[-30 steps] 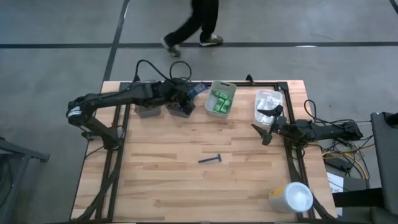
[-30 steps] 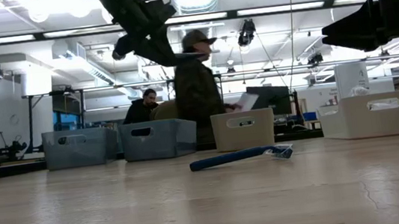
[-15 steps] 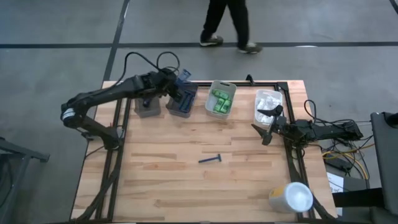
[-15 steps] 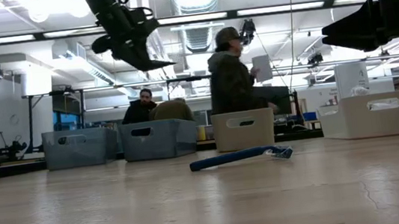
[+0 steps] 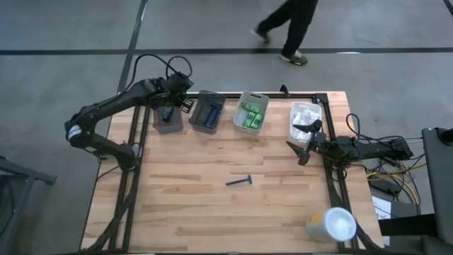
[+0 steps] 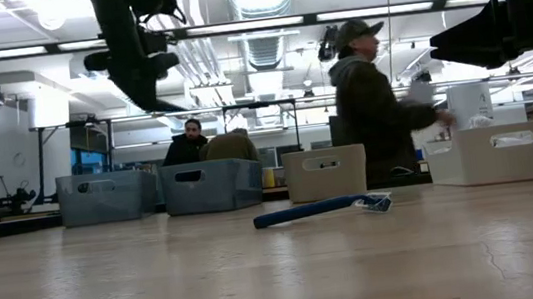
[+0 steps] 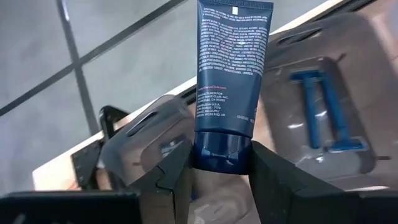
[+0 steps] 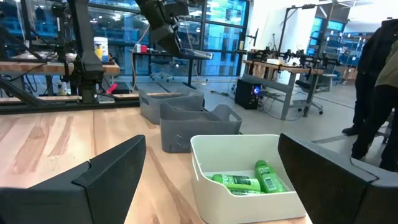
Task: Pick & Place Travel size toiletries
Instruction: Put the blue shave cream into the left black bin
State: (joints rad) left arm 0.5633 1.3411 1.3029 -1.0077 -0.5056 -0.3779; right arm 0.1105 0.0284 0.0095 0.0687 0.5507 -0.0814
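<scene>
My left gripper (image 5: 172,106) is shut on a dark blue tube with white print (image 7: 230,68), above the leftmost grey bin (image 5: 168,124) at the table's far left. A dark blue razor (image 5: 241,182) lies flat on the bare table near its middle and shows in the low view (image 6: 324,208). Another blue razor (image 7: 323,112) lies in the second grey bin (image 5: 207,113). Green packs (image 5: 250,115) lie in a pale bin, white packets (image 5: 306,117) in a white bin. My right gripper (image 5: 297,139) is open and empty beside the white bin. My left gripper pinches the tube's cap end (image 7: 221,152) between its two fingers (image 7: 174,177). The tube's body reaches out past the fingertips, along the fingers. The tube is lifted clear, above the grey bins.
A large white cup (image 5: 333,225) lies at the near right corner. The four bins stand in a row along the far edge. A person (image 5: 290,28) walks on the floor beyond the far edge. A seated person (image 6: 190,143) shows behind the bins.
My left gripper has carried the tube toward the table's left edge, from above the second grey bin to above the leftmost grey bin, still shut on it. The person beyond the far edge has walked to the right.
</scene>
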